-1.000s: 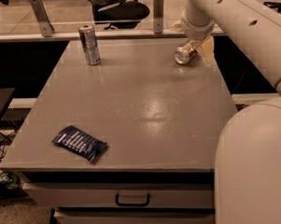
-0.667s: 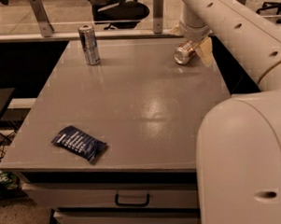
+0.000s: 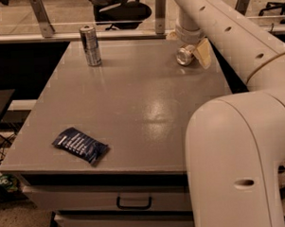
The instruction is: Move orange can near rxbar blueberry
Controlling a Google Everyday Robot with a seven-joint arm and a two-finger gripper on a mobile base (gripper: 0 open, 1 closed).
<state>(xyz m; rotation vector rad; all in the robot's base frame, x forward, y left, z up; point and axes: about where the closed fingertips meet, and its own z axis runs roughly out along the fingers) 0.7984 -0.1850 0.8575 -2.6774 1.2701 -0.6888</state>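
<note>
The orange can [image 3: 183,56] lies on its side at the far right corner of the bench [image 3: 146,87], the gripper [image 3: 193,50] right at it (I cannot tell whether its jaws clamp it), well apart from the blue snack bar [image 3: 80,145] near the front left edge.

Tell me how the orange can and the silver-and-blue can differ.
The orange can lies on its side at the far right of the table; the silver-and-blue can stands upright at the far left. The orange can looks shorter and wider, the silver-and-blue can taller and slimmer. The gripper is at the orange can; the silver-and-blue can stands alone. Both are drink cans.
</note>
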